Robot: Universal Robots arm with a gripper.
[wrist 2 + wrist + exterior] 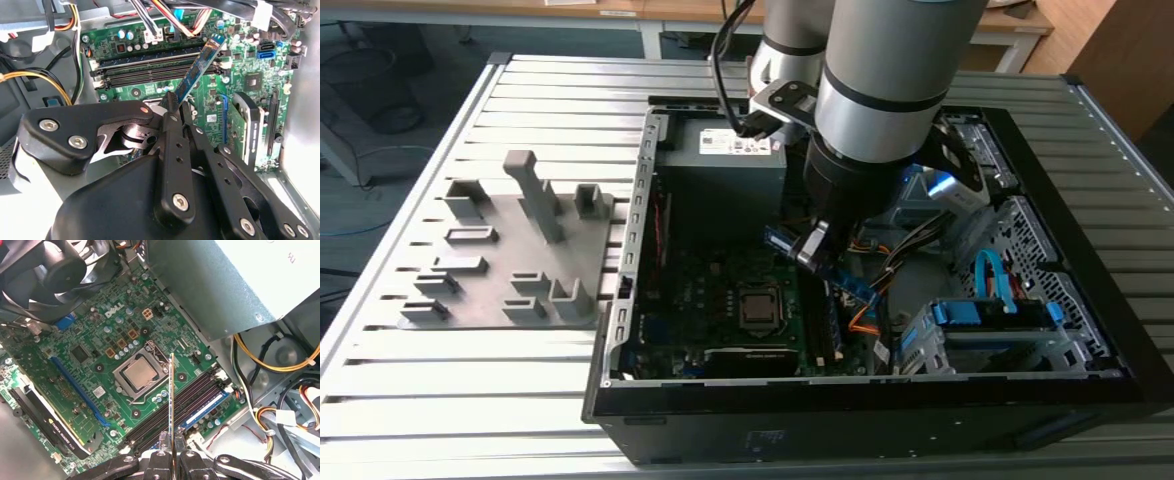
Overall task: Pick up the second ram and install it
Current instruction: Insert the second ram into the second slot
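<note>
My gripper (817, 252) hangs inside the open computer case (854, 395), shut on the second ram (843, 278), a thin stick that looks blue here. In the second wrist view the ram (200, 67) juts out slanted from between the black fingers (172, 125), its far end above the memory slots (150, 70). In the first wrist view the ram (171, 395) shows edge-on, clamped at my gripper (172, 455). There it stands over the dark memory slots (150, 427), beside the silver processor (140, 372). It is above the board and not seated in a slot.
The grey holder block (507, 265) with upright posts stands on the slatted table at the exterior view's left. In the case, the power supply (720, 165), loose cables (280, 362), a black fan (55, 270), an expansion card (45, 415) and a blue drive bracket (994, 310) crowd the motherboard.
</note>
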